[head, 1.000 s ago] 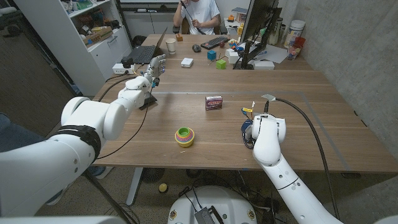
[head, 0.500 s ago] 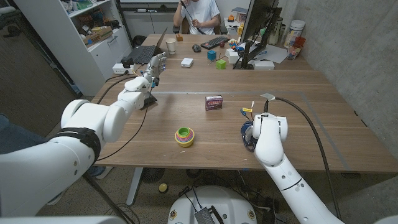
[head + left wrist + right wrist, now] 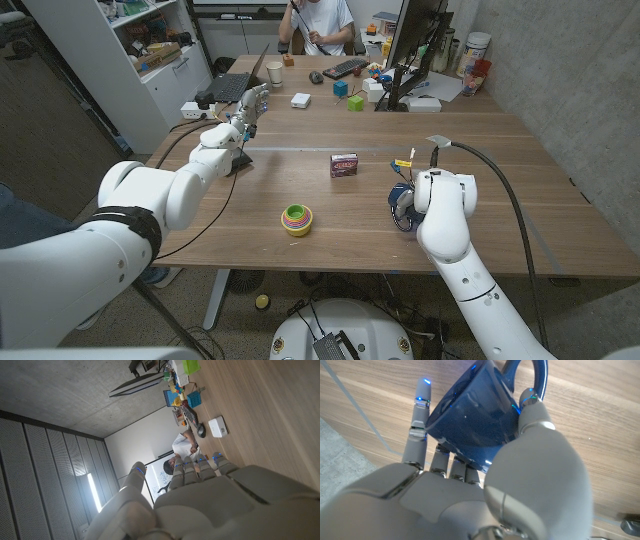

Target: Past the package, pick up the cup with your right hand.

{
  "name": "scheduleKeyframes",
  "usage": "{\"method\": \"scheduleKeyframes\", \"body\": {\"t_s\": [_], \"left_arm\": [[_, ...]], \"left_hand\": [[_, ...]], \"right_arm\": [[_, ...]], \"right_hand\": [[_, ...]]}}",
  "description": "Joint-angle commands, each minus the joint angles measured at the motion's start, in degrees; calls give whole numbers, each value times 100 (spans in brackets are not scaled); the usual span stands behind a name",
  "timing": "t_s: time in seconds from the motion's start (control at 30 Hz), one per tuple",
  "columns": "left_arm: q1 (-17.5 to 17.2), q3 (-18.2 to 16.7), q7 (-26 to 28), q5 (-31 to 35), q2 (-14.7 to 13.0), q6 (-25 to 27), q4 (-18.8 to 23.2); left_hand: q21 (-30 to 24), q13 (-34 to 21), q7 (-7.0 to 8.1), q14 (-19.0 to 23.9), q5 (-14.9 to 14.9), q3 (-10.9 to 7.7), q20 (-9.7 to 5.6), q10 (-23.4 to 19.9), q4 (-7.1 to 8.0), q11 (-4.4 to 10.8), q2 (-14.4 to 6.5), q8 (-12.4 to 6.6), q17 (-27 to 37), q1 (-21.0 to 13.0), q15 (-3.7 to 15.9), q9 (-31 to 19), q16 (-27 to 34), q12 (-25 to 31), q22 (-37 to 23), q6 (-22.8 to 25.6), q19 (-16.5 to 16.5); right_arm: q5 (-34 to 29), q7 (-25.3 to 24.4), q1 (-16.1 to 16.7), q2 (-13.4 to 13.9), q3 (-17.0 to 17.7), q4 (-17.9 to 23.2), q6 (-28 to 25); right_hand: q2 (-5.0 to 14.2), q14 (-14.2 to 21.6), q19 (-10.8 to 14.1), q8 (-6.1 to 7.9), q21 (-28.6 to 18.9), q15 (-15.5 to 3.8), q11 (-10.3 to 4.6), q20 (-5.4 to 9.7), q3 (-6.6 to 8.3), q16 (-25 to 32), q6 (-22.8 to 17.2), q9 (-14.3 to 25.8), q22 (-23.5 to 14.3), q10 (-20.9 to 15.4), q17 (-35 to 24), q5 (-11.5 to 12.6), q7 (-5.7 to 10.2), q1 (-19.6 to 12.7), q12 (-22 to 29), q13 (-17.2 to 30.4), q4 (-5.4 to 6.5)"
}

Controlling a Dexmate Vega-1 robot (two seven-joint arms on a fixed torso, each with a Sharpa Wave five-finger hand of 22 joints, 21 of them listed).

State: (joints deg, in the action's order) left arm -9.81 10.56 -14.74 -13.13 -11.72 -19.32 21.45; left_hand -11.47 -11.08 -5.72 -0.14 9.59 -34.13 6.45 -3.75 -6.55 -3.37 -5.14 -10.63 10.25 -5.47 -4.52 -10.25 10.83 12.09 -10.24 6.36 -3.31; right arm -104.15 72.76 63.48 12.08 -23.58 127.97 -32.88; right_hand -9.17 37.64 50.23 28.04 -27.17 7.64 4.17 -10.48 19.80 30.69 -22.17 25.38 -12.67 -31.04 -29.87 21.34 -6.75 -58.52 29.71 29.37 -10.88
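Note:
A dark blue cup (image 3: 470, 417) with a handle sits tilted in my right hand (image 3: 470, 495), the thumb on one side of it and the fingers (image 3: 420, 425) on the other. In the head view that hand (image 3: 408, 211) and the cup (image 3: 398, 194) are at the table's front right, largely hidden by my own wrist. The package (image 3: 344, 165), a small maroon box, lies farther in and to the left of the cup. Whether the cup is off the wood I cannot tell. My left hand (image 3: 244, 113) hangs raised over the far left of the table, fingers extended (image 3: 200, 495), holding nothing.
A stack of coloured rings (image 3: 296, 218) stands near the front middle. At the far end are a green cube (image 3: 355, 102), a white box (image 3: 301, 99), a keyboard (image 3: 345, 68), a laptop (image 3: 235, 85) and a monitor (image 3: 415, 40). A person (image 3: 318, 20) sits behind.
My right arm has risen a little, with the cup in the hand. The left arm has stayed put.

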Motion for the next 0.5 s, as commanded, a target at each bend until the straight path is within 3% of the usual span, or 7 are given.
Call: {"method": "scheduleKeyframes", "body": {"t_s": [0.03,0.27,0.5], "left_arm": [[-31,8,-24,-23,-8,-48,23],[-47,8,-43,-38,3,-61,32],[-35,12,-17,-35,29,-6,3]], "left_hand": [[-12,-5,9,-30,35,4,56,-1,-16,-2,11,-12,20,5,6,-10,-8,-2,-25,11,-17],[-12,-5,11,-28,37,2,52,8,-19,14,11,-13,19,3,4,-10,-8,-6,-25,14,-17],[-13,-5,9,-21,38,1,55,5,-21,15,11,-14,18,1,5,-10,-5,-5,-24,17,-17]], "right_arm": [[96,321,-141,-36,299,507,388],[279,619,-264,-141,604,787,684],[97,619,-230,-872,1019,950,1534]], "right_hand": [[1814,1181,1105,27,-65,-1254,-78,1653,316,-15,-1321,22,-9,-147,-32,39,401,-1727,32,35,194],[1797,1234,1086,-2,-127,-1302,-115,1659,321,-7,-1292,19,-9,-174,-75,50,441,-1743,18,53,172],[1792,1290,1074,6,-197,-1340,-126,1675,324,5,-1362,16,-12,-255,-124,60,429,-1754,27,75,165]]}}
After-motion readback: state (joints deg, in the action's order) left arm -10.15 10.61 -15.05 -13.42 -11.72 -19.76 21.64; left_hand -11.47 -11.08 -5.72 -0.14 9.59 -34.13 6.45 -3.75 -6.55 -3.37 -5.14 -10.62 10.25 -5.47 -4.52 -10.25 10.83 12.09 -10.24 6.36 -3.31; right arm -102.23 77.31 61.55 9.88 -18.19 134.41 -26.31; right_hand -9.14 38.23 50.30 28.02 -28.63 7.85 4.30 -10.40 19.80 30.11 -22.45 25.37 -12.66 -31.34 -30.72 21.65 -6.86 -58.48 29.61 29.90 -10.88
